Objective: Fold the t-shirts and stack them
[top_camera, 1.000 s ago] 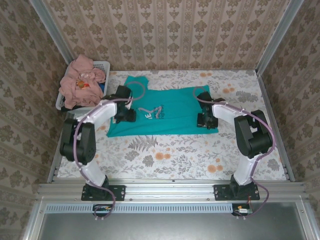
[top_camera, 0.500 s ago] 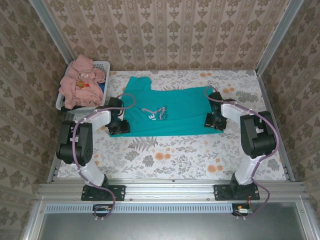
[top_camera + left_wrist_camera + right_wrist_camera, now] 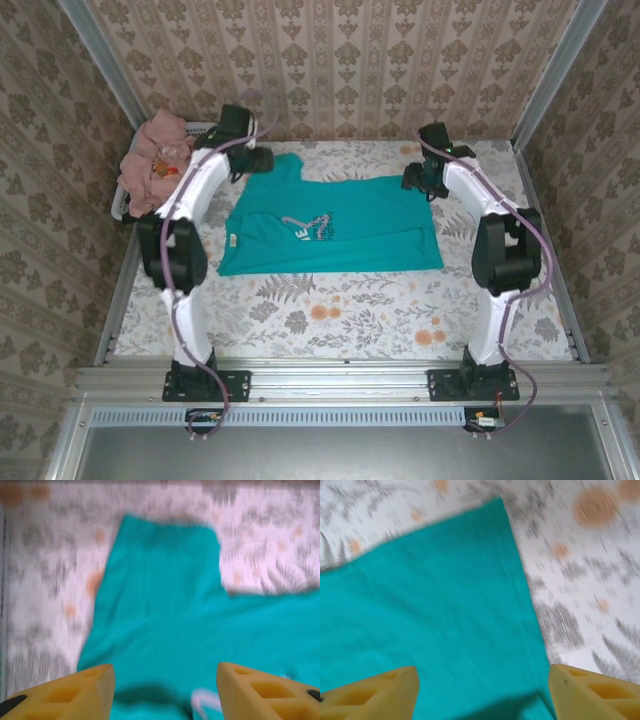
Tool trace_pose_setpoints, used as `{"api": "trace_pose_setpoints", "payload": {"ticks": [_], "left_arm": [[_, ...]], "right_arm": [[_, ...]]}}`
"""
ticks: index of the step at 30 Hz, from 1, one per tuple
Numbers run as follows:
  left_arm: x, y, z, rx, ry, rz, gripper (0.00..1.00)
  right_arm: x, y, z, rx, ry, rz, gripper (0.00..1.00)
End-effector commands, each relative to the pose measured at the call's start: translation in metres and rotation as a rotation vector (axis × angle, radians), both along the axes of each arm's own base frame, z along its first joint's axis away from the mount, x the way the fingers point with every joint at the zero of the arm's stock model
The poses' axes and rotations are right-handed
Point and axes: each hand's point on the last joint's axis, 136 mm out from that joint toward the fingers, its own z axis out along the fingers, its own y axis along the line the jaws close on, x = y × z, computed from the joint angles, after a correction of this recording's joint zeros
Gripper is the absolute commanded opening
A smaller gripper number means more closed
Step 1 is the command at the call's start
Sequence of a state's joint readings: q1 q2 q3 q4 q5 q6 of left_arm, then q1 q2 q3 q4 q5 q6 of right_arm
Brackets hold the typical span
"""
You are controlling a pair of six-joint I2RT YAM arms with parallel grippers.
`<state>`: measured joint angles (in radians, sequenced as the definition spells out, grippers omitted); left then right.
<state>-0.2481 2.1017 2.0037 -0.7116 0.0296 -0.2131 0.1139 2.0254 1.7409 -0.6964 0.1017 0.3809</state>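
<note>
Both spread empty, the left pincer [image 3: 252, 160] and right pincer [image 3: 418, 180] hang by the far corners of the teal t-shirt [image 3: 340, 228], its long axis running left-right.

Teal-green t-shirt [image 3: 340, 225], white lettering. Salmon-pink shirts [image 3: 155, 165], white basket [image 3: 197, 127]. Counter [image 3: 350, 310]: white floral print, grey and orange. My tool fingers [image 3: 65, 695] yellow.
</note>
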Motion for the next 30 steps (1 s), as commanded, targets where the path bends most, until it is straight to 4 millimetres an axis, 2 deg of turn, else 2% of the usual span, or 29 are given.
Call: {"api": "trace_pose_setpoints", "payload": {"ticks": [1, 5, 11, 17, 19, 22, 25, 30], "left_arm": [[0.035, 0.011, -0.054, -0.022, 0.125, -0.011, 0.56], [0.074, 0.003, -0.082, -0.14, 0.141, 0.002, 0.56], [0.114, 0.014, -0.123, -0.296, 0.066, 0.086, 0.58], [0.124, 0.008, -0.14, -0.391, 0.079, 0.097, 0.58], [0.125, 0.008, -0.147, -0.403, 0.083, 0.104, 0.58], [0.126, 0.007, -0.159, -0.425, 0.096, 0.113, 0.57], [0.128, 0.006, -0.168, -0.468, 0.107, 0.117, 0.52], [0.13, 0.003, -0.164, -0.496, 0.092, 0.085, 0.33]], "right_arm": [[0.022, -0.008, -0.022, -0.049, 0.049, 0.024, 0.7], [0.049, -0.014, -0.034, -0.041, 0.03, 0.019, 0.71], [0.077, -0.015, -0.06, 0.025, 0.008, 0.006, 0.71], [0.088, -0.026, -0.08, 0.095, 0.07, -0.082, 0.71], [0.09, -0.022, -0.091, 0.195, 0.095, -0.112, 0.7], [0.091, -0.018, -0.103, 0.237, 0.111, -0.129, 0.69], [0.091, -0.011, -0.11, 0.244, 0.117, -0.114, 0.66], [0.091, -0.005, -0.115, 0.268, 0.119, -0.102, 0.51]]}}
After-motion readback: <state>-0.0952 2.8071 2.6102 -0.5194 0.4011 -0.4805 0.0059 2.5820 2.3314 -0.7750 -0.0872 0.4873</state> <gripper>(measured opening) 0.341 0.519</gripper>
